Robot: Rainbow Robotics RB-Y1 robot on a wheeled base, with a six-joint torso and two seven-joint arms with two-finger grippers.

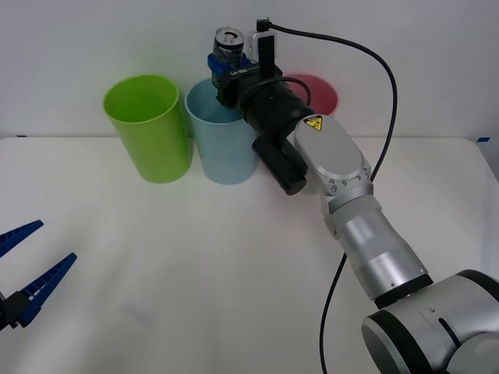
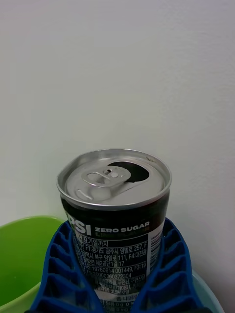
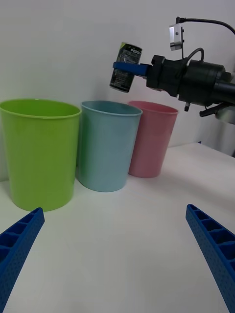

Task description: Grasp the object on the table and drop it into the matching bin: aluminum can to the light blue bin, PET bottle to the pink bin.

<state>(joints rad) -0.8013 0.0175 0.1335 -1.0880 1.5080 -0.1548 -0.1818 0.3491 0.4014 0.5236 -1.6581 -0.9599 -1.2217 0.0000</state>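
While the right end effector clamps the aluminum can above the light blue bin, label reads "ZERO SUGAR", partial "PSI" w/ small Korean print. Pink bin at 3 o'clock, lime green bin at 9. Left end effector spread wide over the bench at 7 o'clock.

Silver-topped aluminum can with black, white-lettered side; ribbed blue fingers; light blue bin, pink bin, lime green bin; plain white table.
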